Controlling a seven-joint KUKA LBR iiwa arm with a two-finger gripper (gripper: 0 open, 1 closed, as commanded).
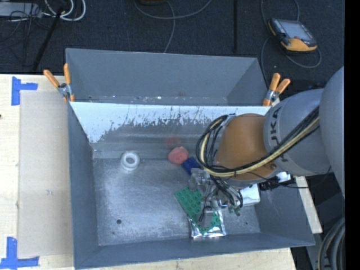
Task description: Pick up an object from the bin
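Hand [212, 201] hangs over the green studded plate [188, 200] and foil packet [208, 227] in the bin's [129, 207] near-right part (we can't tell how open it is). We'd guess the plate's light and stiff, so pinch its edges. The packet looks slippery.

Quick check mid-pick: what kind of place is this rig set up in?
Probably a robotics lab or test cell: a grey metal bin of small loose items, loose cables on a dark floor, and a handheld pendant lying beyond it.
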